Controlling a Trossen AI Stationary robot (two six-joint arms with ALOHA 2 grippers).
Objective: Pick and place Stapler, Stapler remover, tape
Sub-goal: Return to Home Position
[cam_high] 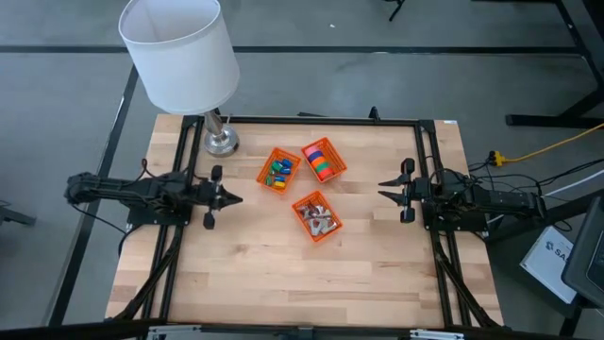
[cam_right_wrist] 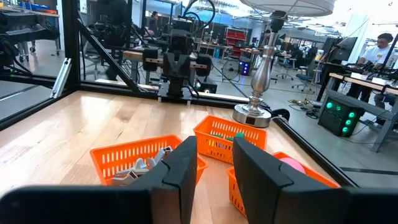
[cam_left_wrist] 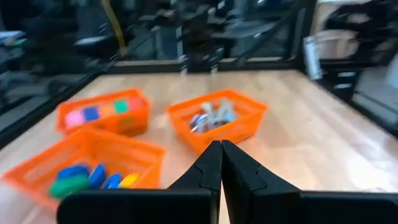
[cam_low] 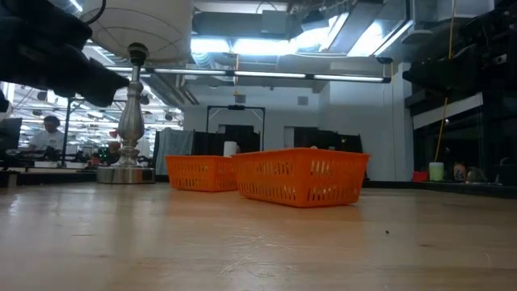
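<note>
High view: left claw [cam_high: 235,198] inward (pinched)

In the low view the walls of the front basket [cam_low: 299,184] and of the one behind it [cam_low: 198,172] hide what lies inside, and the third basket is out of sight behind them. The lamp shade [cam_low: 137,32] is cut by the top edge, and the left arm [cam_low: 48,40] is only a dark mass cut by the corner. In the left wrist view the grey pieces [cam_left_wrist: 211,116] run together (no single one can be made out). In the right wrist view the fingers [cam_right_wrist: 261,168] of the right gripper [cam_right_wrist: 213,142] cover much of the tape [cam_right_wrist: 289,165]. A person [cam_right_wrist: 382,46] is cut by the edge.
</note>
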